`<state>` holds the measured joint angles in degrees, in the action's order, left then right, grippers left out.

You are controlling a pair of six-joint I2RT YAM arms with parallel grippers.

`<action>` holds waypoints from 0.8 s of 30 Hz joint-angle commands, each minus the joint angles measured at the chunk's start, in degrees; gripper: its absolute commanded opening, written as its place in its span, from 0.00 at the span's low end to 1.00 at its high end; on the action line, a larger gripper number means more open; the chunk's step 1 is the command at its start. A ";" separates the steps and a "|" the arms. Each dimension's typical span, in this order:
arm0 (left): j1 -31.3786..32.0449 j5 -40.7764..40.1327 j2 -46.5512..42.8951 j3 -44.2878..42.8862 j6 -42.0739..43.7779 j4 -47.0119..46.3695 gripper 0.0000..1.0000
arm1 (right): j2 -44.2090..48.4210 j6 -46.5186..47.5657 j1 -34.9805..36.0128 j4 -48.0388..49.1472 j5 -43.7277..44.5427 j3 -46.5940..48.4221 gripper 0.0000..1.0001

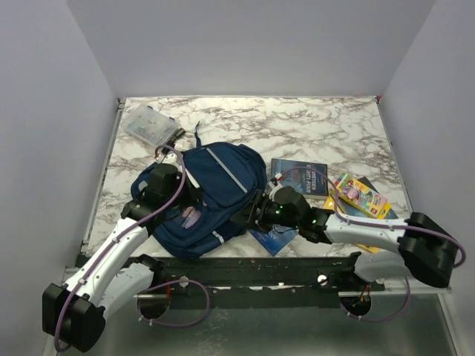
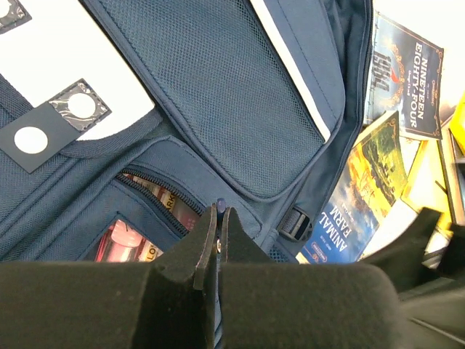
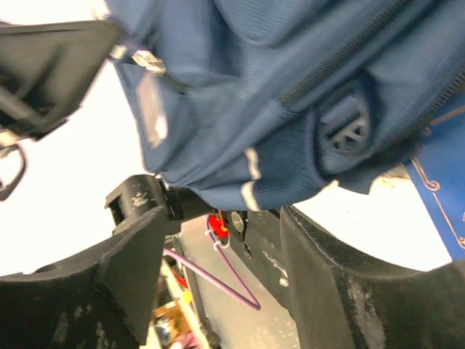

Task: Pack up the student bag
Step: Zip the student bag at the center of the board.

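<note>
Left gripper [image 2: 216, 218], jaws pressed together, pinches a thin blue tab [image 2: 216, 207] at lower centre. Right gripper [image 3: 221, 225] gapes wide at the right side of the navy-blue fabric backpack [image 3: 240, 73] with grey stripes.

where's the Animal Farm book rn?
In the top view Animal Farm lies right of centre at the table's near edge, poking out from the student bag's right side under the right tool, Nineteen Eighty-Four behind.

White marble-patterned tabletop [image 1: 297, 126], grey veining. Plain pale grey walls [image 1: 245, 44] enclose it on three sides. Lighting even.
</note>
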<state>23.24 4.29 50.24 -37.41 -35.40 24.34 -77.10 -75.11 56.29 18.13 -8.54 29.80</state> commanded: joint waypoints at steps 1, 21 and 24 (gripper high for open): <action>-0.66 2.10 -1.68 2.12 -1.84 -3.31 0.00 | 6.91 8.88 0.22 -17.62 7.79 4.66 0.68; -0.60 3.13 -1.37 4.97 -3.88 -4.91 0.00 | -22.61 13.36 -2.42 -6.41 0.28 25.81 0.53; -0.65 3.26 -1.32 4.72 -3.75 -5.08 0.00 | -24.05 12.73 -2.47 -3.87 -2.32 25.11 0.52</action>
<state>22.98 6.61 49.15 -32.93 -38.74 20.82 -98.87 -62.94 53.89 9.93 -7.64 53.78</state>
